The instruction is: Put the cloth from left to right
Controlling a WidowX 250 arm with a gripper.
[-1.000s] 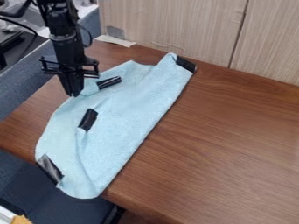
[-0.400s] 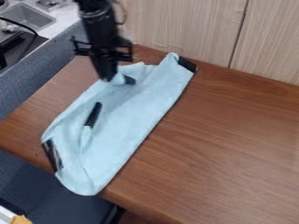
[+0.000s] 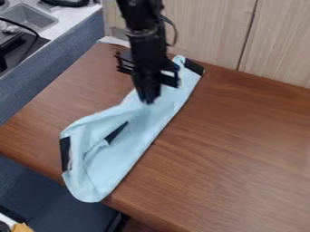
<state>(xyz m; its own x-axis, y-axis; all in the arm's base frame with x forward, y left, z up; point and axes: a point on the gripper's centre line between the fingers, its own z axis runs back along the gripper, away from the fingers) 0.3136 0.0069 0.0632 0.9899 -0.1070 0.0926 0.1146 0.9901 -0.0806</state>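
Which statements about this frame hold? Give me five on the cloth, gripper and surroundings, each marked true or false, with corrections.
1. The light blue cloth lies on the wooden table. True.
2. The gripper is at the cloth's bottom end, by the table's near edge. False: the gripper is at the upper half of the cloth.
3. A black patch marks the cloth's upper right corner. True.
4. The cloth is spread flat, without folds. False: it is folded and rumpled.
5. The sink is at the right of the view. False: the sink is at the upper left.
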